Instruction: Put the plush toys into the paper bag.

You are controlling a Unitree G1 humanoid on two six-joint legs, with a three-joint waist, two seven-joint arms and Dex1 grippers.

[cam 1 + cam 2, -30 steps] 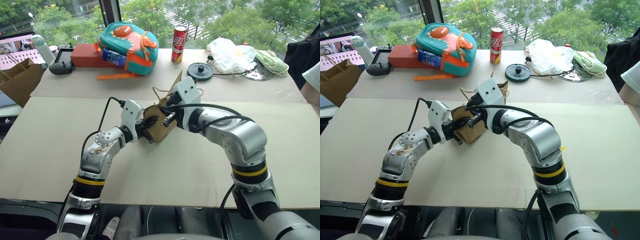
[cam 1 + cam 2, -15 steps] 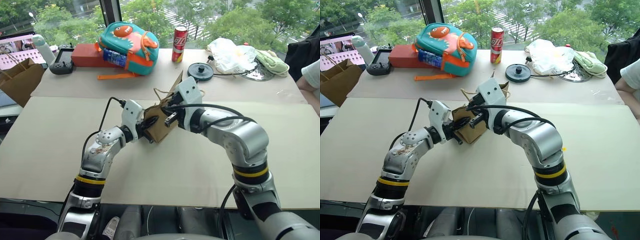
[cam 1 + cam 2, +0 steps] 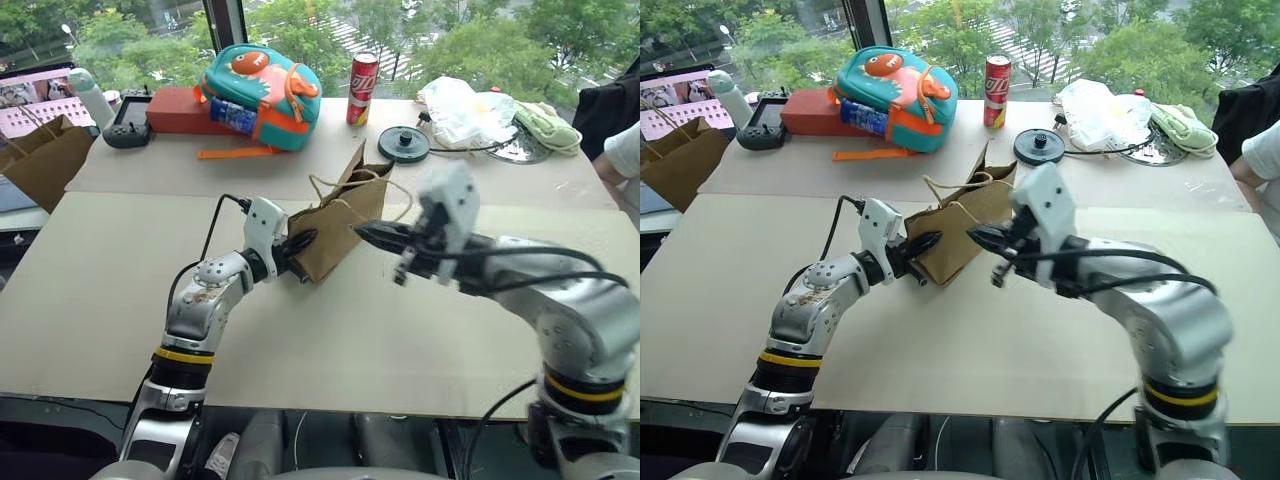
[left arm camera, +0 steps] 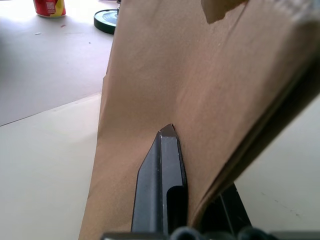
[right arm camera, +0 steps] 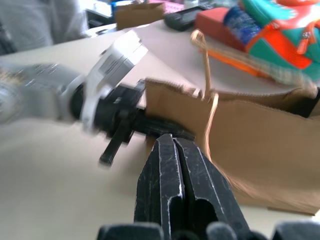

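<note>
From the left eye view, the paper bag (image 3: 338, 222) stands tilted near the middle of the table (image 3: 100, 290), with its beige cord handles (image 3: 345, 182) standing above the rim. The left gripper (image 3: 300, 243) is clamped on the lower left edge of the bag. The right gripper (image 3: 368, 233) is just beside the right side of the bag, with its fingers pressed together and nothing between them. At the far side of the table there are a teal and orange backpack (image 3: 262, 85), a red can (image 3: 362, 76) and a black round disc (image 3: 404, 143). A darker brown bag (image 3: 42, 160) stands at the far left edge. The plush toys cannot be made out in this view.

The right eye view gives the same layout: the left gripper holds the bag edge, and the closed right gripper points at the bag side.

In the left wrist view, one black finger (image 4: 162, 180) lies flat against the brown paper wall, and the paper passes between it and the other finger behind.

In the right wrist view, the two black fingers (image 5: 172, 185) are closed against each other, empty, and they point at the bag edge where the left gripper grips it.
</note>
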